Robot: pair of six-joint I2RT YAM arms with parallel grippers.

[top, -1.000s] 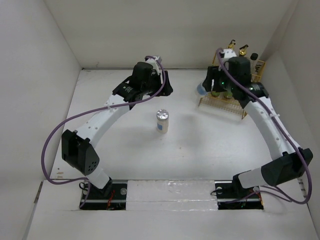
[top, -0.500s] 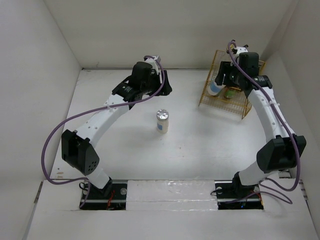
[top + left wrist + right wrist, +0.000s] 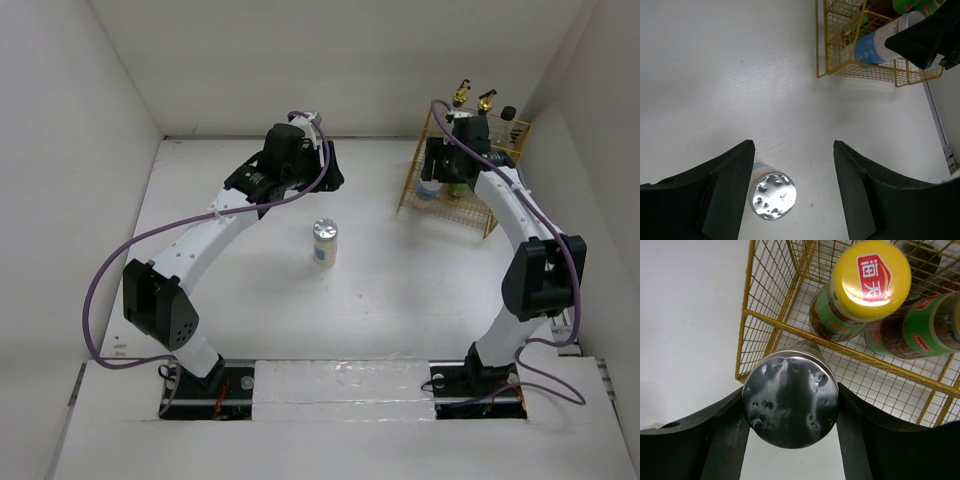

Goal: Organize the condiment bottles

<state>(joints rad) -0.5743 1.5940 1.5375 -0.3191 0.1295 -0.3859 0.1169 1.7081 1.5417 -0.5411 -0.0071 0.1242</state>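
Gripping a shaker (image 3: 790, 399) by the rack (image 3: 747, 320) of sauce bottles (image 3: 866, 286), right end effector (image 3: 790, 412); left end effector (image 3: 792, 152) open.

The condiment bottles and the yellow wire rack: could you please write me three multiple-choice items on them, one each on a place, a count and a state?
1. Where does the free white cylindrical shaker with a silver lid stand, relative to the yellow wire rack?
A. inside it
B. on top of it
C. on the white table, apart from it

2. How many silver-lidded shakers show in all?
A. one
B. two
C. four

3. What is the right tool doing?
A. shut on a silver-lidded shaker
B. open and empty
C. shut on the rack's wire

Answers:
1 C: it stands upright alone mid-table, well to the left of the rack.
2 B: one is on the table, and the other, the held shaker, is at the rack's front edge.
3 A: its fingers press the shaker's sides just below the lid.
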